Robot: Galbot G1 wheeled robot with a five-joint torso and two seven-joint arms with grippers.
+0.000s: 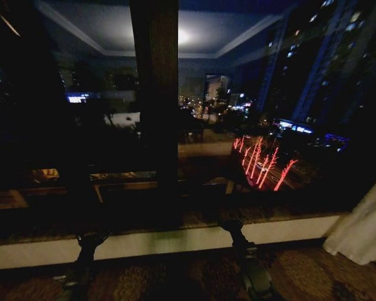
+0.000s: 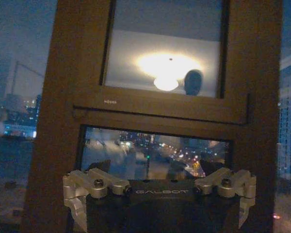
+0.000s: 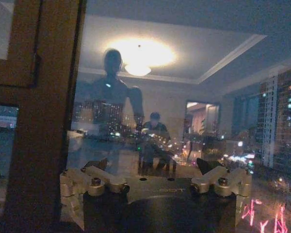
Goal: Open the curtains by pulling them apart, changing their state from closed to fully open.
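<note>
Night, dark room, patterned carpet under a big window. Lower frame of head view: left gripper [image 1: 81, 251] and right gripper [image 1: 247, 260] low before the sill [image 1: 175, 241], apart; I can't tell finger state there. Wrist views show both sets of fingers spread, nothing held, facing the brown window frame [image 2: 150, 104] and glass. Curtains [image 1: 363, 226] bunched at lower right edge. I judge the opening essentially done; next move only calls for checking the unseen left panel.

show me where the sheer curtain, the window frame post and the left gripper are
sheer curtain [image 1: 365, 226]: head view, on its gathered pleats at the right edge.
window frame post [image 1: 153, 94]: head view, mid-height on the dark upright.
left gripper [image 2: 160, 182]: left wrist view, midway between its spread fingertips.
</note>
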